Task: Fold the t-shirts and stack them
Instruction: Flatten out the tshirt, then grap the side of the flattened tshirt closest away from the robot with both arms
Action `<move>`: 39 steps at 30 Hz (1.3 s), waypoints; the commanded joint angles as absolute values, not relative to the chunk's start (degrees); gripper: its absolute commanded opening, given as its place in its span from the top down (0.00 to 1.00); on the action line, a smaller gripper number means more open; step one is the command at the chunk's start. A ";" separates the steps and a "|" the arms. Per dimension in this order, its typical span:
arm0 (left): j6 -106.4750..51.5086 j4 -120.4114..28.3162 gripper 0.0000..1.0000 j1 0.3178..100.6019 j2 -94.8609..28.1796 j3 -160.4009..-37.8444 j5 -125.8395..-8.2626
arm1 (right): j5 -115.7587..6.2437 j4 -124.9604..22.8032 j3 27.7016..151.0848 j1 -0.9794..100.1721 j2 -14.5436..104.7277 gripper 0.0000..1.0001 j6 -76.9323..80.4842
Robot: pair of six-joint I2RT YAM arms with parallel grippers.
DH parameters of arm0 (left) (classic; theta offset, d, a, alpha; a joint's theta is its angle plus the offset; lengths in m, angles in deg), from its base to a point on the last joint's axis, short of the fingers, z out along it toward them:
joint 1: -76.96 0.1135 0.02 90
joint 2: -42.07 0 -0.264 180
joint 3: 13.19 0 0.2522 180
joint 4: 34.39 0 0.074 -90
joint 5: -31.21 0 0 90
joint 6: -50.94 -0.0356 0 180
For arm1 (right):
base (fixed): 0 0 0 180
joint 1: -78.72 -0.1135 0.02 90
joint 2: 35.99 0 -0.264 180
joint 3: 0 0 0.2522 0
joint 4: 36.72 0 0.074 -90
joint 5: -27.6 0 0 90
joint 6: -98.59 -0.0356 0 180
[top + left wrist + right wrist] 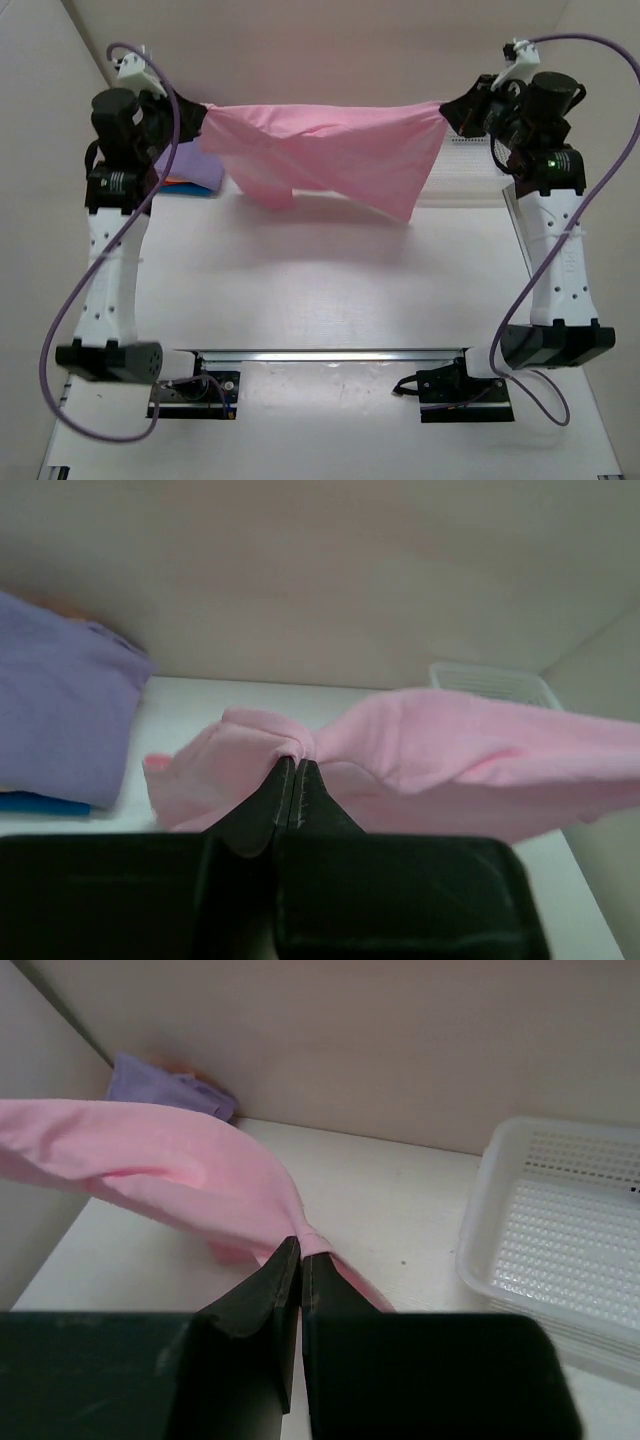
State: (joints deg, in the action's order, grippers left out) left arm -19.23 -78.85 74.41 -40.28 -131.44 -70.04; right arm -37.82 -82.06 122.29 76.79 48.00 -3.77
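Note:
The light pink t-shirt (325, 150) hangs stretched in the air between my two grippers, above the far part of the table. My left gripper (203, 118) is shut on its left corner, seen close in the left wrist view (296, 762). My right gripper (447, 110) is shut on its right corner, seen in the right wrist view (300, 1243). The shirt's top edge is nearly straight, with a fold hanging lower. A folded lavender shirt (190, 165) lies at the far left on orange and blue ones; it also shows in the left wrist view (55, 705) and the right wrist view (160, 1085).
A white plastic mesh basket (470, 165) stands at the far right behind the pink shirt, also in the right wrist view (560, 1230). Walls close the table at the back and sides. The arm bases (330, 385) sit at the near edge.

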 commanded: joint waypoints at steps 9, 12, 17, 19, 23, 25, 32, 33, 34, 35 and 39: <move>-18.06 -79.01 1.00 71.43 -12.10 -83.61 -68.38 | -31.02 -81.94 78.59 81.54 30.57 1.00 -3.98; -16.48 -82.16 1.00 72.03 -6.46 -71.98 -68.72 | -27.78 -81.69 62.06 81.63 23.44 1.00 -6.87; -12.18 -85.95 1.00 72.12 -3.81 -64.66 -68.45 | -28.57 -83.44 46.31 79.08 16.05 1.00 -12.06; -9.20 -85.07 1.00 72.30 -3.64 -62.03 -70.81 | -27.43 -83.79 42.34 77.94 13.50 1.00 -14.86; -5.41 -82.17 1.00 73.71 -3.11 -54.82 -75.22 | -28.56 -85.81 38.81 75.56 13.05 1.00 -15.76; -3.56 -80.32 1.00 73.88 -2.32 -51.14 -75.66 | -27.95 -85.46 39.33 76.61 14.28 1.00 -15.67; -2.59 -76.29 1.00 76.08 -5.03 -54.10 -72.95 | -26.02 -83.89 45.12 83.20 24.81 1.00 -9.26; -2.76 -76.02 1.00 76.43 -5.48 -54.98 -72.16 | -25.92 -84.14 46.27 83.99 25.79 1.00 -9.43; -3.03 -75.32 1.00 76.52 -7.05 -55.77 -71.54 | -25.92 -83.54 47.15 84.26 27.89 1.00 -8.47; -3.29 -74.18 1.00 76.78 -8.54 -57.35 -70.92 | -26.10 -83.01 48.20 84.52 29.82 1.00 -8.37; -3.91 -70.66 1.00 76.87 -15.14 -60.79 -70.39 | -25.40 -80.64 53.30 85.05 36.25 1.00 -7.67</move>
State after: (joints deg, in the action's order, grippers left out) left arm -3.51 -75.81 76.47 -11.84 -57.37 -71.72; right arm -27.09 -84.46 49.33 84.53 33.40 -9.58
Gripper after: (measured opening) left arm 0.022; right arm 0.008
